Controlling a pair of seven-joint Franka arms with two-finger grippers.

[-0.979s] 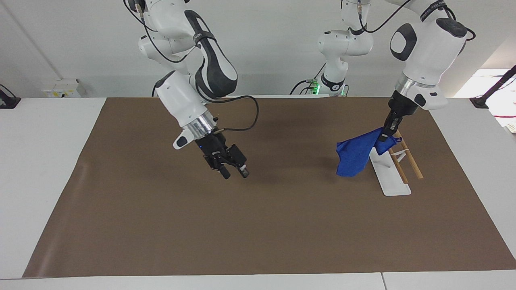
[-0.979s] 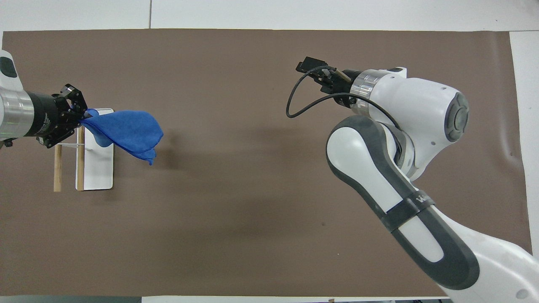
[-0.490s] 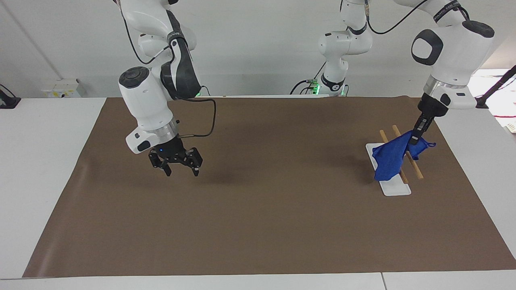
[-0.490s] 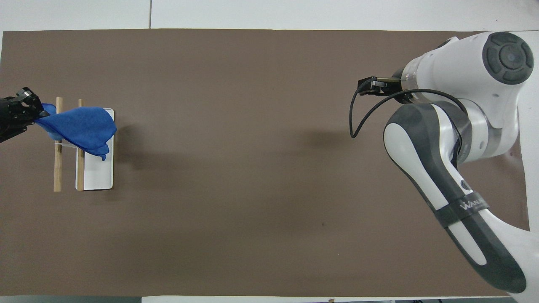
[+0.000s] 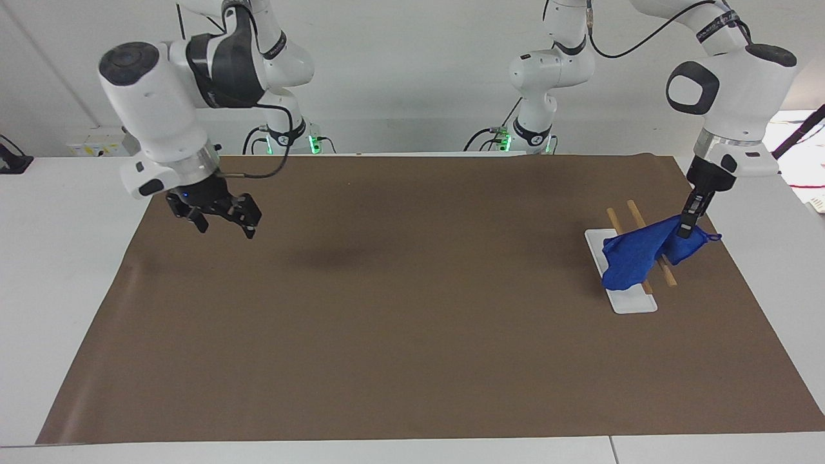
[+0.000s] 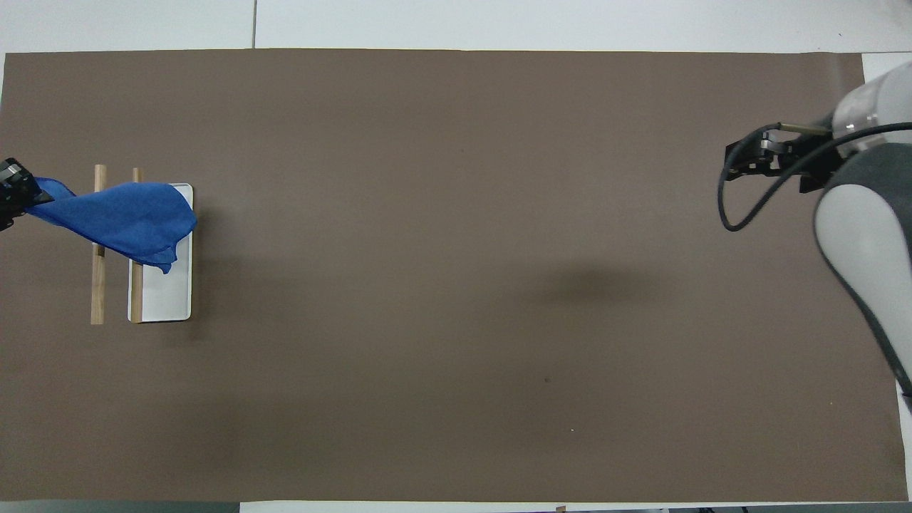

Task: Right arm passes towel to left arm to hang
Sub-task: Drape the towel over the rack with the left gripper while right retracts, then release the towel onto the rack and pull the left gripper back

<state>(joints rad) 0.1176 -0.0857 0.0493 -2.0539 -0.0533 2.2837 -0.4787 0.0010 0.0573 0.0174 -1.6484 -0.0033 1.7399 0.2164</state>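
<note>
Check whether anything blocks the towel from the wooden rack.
Nothing visible does: the left pincer holds the floppy bright blue towel, already draped across the two-bar wooden rack on its white base.

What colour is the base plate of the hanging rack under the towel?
The base plate is white, clearest in the overhead view, beneath the blue towel.

A robotics lab: two white robot arms [image 5: 161, 109] mounted at a white table [image 5: 58, 270] covered by a brown mat [image 5: 399, 335], with plain white walls, trailing black cables [image 5: 644, 38] and green-lit arm bases [image 5: 506, 138].
</note>
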